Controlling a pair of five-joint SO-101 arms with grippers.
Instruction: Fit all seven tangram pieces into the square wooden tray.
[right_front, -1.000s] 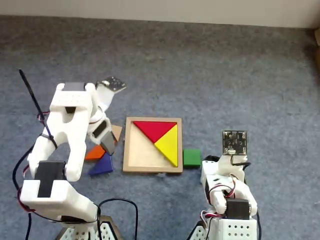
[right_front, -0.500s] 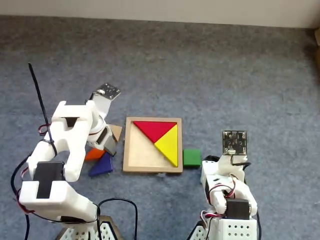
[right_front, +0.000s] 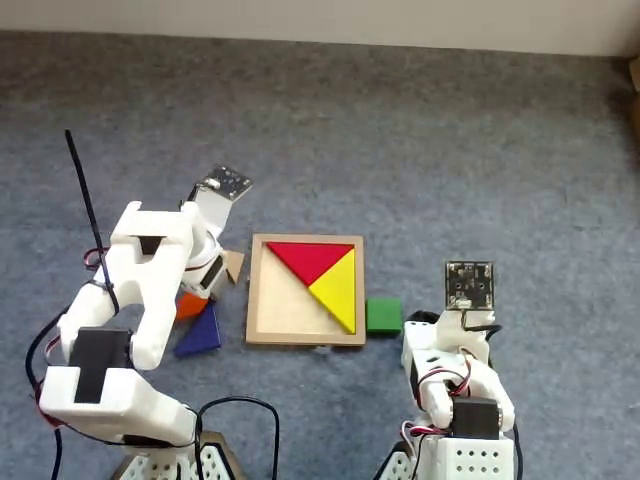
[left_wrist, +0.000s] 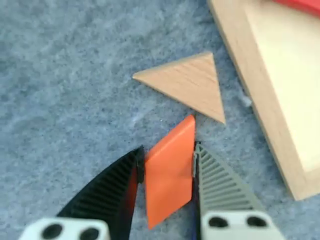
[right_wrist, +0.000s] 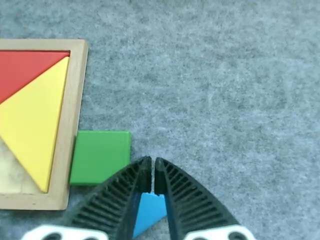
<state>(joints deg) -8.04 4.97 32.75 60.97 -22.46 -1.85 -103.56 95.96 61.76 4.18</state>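
The square wooden tray (right_front: 258, 300) holds a red triangle (right_front: 308, 260) and a yellow triangle (right_front: 338, 290); the rest of its floor is bare. My left gripper (right_front: 200, 295) is low on the carpet left of the tray. In the left wrist view, my left gripper (left_wrist: 168, 150) is shut on an orange parallelogram (left_wrist: 169, 180). A plain wooden triangle (left_wrist: 192, 87) lies just beyond it, near the tray (left_wrist: 260, 100). A dark blue triangle (right_front: 200, 332) lies beside the orange piece. My right gripper (right_wrist: 152, 172) is shut and empty over a light blue piece (right_wrist: 147, 210), next to a green square (right_wrist: 100, 156).
Grey carpet covers the whole work area, with open room beyond and to the right of the tray. The green square (right_front: 383, 315) touches the tray's right side. A black cable (right_front: 85, 210) sticks up from the left arm.
The left arm has lowered and shifted over the loose pieces left of the tray, bringing its gripper onto the orange parallelogram. The right arm has not moved.
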